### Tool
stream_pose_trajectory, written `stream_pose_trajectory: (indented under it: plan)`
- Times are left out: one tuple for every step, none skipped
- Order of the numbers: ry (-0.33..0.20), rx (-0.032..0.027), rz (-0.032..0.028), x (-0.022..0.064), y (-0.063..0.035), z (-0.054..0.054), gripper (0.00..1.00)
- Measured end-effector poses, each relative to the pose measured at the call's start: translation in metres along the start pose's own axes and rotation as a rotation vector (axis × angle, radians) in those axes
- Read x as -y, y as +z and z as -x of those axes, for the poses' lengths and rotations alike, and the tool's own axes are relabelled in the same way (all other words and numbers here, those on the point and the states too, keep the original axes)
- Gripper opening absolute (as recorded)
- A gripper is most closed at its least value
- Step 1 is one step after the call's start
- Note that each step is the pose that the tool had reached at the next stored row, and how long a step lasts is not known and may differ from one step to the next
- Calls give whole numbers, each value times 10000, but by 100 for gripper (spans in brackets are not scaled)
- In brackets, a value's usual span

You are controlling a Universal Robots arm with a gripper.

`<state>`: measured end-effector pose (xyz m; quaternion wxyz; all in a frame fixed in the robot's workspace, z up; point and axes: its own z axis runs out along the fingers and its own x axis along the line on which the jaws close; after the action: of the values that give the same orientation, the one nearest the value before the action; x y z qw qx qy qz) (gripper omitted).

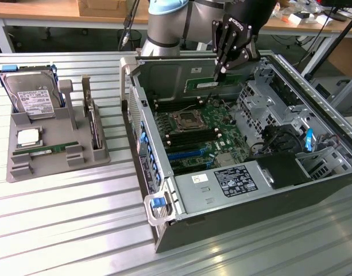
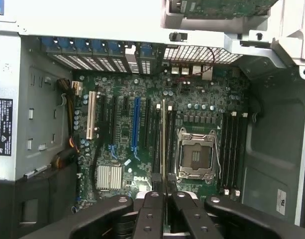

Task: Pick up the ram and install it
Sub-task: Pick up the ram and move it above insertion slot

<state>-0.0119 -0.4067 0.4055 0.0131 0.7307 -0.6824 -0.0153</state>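
My gripper (image 1: 220, 73) hangs over the far side of the open computer case (image 1: 250, 221), shut on a ram stick (image 1: 213, 84). That thin green board hangs upright on its edge between the fingertips, above the motherboard (image 1: 198, 129). In the wrist view the ram (image 2: 163, 144) shows edge-on as a thin line running out from between my gripper's (image 2: 164, 209) black fingers. It hangs over the memory slots (image 2: 157, 149) beside the empty processor socket (image 2: 194, 154). A second ram stick (image 1: 46, 150) stands on its long edge in the grey holder tray (image 1: 55, 169) at the exterior view's left.
The tray also carries a silver hard drive (image 1: 31, 95), a square processor chip (image 1: 27, 137) and an upright card (image 1: 94, 123). Inside the case are drive cages (image 1: 267, 98), black cables (image 1: 279, 138) and a labelled power supply cover (image 1: 233, 181). More memory slots (image 2: 232, 149) lie beyond the socket.
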Motion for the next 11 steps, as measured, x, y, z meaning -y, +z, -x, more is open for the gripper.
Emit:
stream_pose_trajectory:
  plan:
    - [0,0,0,21,-1,-1,12]
    - [-1,0,0,37,-1,-2,12]
    - [-1,0,0,54,-2,-3,12]
    - [0,0,0,78,-3,-5,12]
    - [-1,1,0,101,-4,-6,12]
    - [0,1,0,121,-4,-7,12]
    - [0,1,0,142,-5,-8,12]
    - [-1,0,0,156,-6,-9,12]
    - [0,0,0,171,-7,-10,12]
    - [-1,0,0,203,-8,-12,12]
    - [0,-1,0,238,-10,-15,12]
